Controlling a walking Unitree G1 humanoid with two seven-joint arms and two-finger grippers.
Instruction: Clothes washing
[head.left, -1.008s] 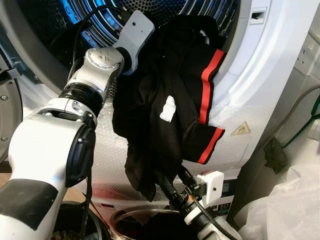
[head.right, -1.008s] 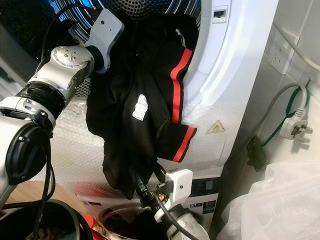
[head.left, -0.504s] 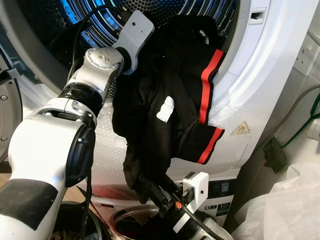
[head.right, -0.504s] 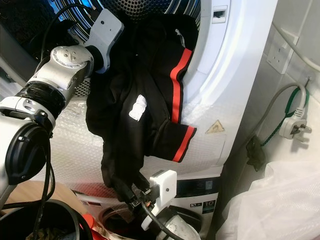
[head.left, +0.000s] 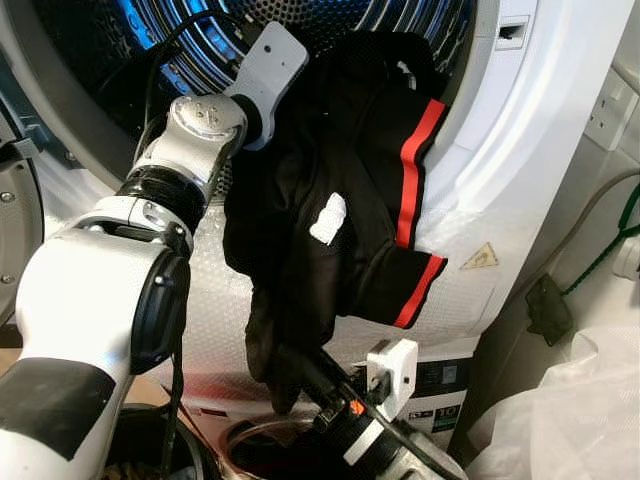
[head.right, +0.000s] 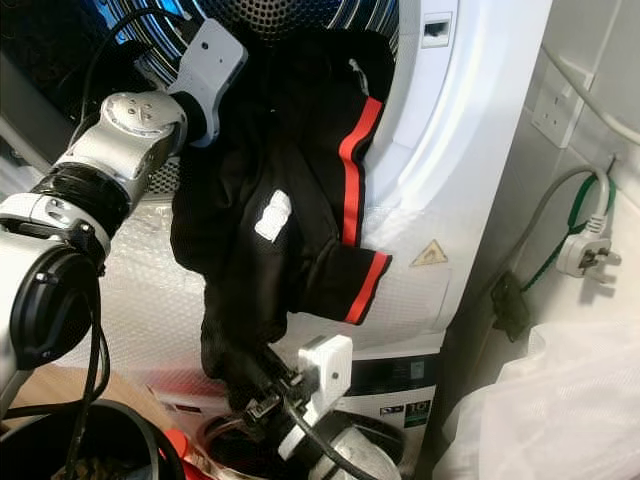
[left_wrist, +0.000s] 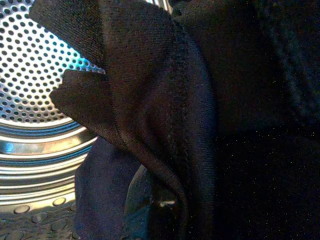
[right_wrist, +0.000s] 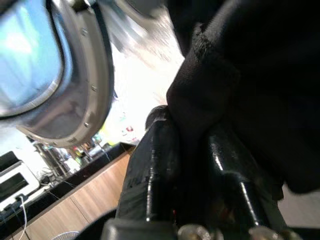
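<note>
Left eye view: the black red-striped garment (head.left: 330, 200) bears an unreadable white label (head.left: 328, 217); right gripper (right_wrist: 197, 165) pinches its hem, left gripper's fingers hidden inside the steel drum (left_wrist: 35, 125).

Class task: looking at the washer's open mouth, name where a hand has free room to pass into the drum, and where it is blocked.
Free: the upper left of the drum, between the door rim and the left arm. Crowded: the right half of the opening, where the black garment drapes over the rim. Below, the right gripper holds the garment's hanging end between its jaws.
</note>
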